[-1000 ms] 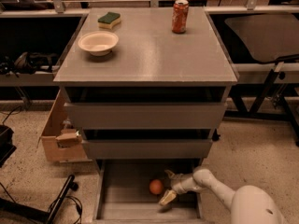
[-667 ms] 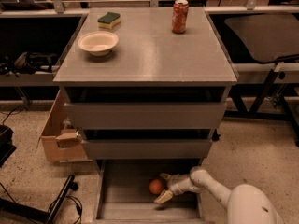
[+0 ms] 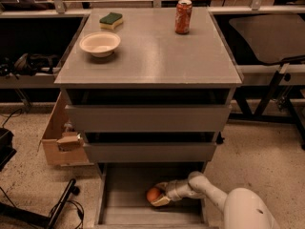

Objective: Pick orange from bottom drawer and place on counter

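- Cabinet: a grey three-drawer cabinet (image 3: 148, 128) stands in the centre of the frame. Its two wider upper drawers are each slightly ajar.
- Bottom drawer (image 3: 123, 197): pulled out at the lower centre of the frame, with its grey floor exposed.
- Orange (image 3: 152, 193): lies on the bottom drawer's floor, near the centre of the drawer's width and below the front of the middle drawer.
- End effector (image 3: 156, 195): inside the bottom drawer, reaching in from the lower right and pointing towards the left of the frame.
- End effector state: the pale fingers (image 3: 161, 202) are closed to about the width of the fruit, one on its upper side and one on its lower side in the frame. Both appear to touch the orange. The fruit sits at the fingertips and is not lifted clear of the drawer.
- Arm (image 3: 206, 190): a white link runs from the end effector down to the rounded white body at the lower right corner.
- Tabletop (image 3: 157, 56): the matte grey top of the cabinet fills the upper centre of the frame.
- Items on the tabletop: a pale bowl (image 3: 100, 43) at the left, a green and yellow sponge (image 3: 111, 19) just behind it, and a red-orange soda can (image 3: 183, 16) upright near the far edge, right of centre. All three are apart from one another.
- Surroundings: a cardboard box (image 3: 57, 142) sits against the cabinet's left side. Dark cables (image 3: 59, 209) lie on the speckled floor at the lower left.
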`<state>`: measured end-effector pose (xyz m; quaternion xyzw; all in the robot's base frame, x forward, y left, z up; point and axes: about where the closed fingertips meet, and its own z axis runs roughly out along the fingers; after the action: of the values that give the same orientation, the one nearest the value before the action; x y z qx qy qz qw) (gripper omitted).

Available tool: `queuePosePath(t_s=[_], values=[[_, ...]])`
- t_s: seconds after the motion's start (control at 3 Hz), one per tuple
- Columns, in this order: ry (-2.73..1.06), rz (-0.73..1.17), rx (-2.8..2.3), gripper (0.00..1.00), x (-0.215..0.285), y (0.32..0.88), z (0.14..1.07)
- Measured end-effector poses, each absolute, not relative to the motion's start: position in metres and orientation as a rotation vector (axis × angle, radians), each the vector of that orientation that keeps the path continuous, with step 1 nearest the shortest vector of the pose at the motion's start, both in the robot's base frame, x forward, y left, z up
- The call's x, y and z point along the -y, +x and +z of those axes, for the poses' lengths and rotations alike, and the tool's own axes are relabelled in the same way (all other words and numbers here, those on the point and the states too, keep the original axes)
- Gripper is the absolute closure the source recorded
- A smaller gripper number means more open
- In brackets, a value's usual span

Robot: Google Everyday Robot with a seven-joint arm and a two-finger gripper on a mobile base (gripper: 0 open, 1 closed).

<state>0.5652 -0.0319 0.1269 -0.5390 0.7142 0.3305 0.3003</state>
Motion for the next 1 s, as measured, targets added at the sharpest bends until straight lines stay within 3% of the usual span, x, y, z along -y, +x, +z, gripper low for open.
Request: queuePosePath(t_s=[0.33, 1.0], values=[[-1.431, 0.878, -1.895, 0.95, 0.031, 0.565, 0.127], [-1.437, 0.861, -1.899, 1.0, 0.03, 0.555, 0.141]])
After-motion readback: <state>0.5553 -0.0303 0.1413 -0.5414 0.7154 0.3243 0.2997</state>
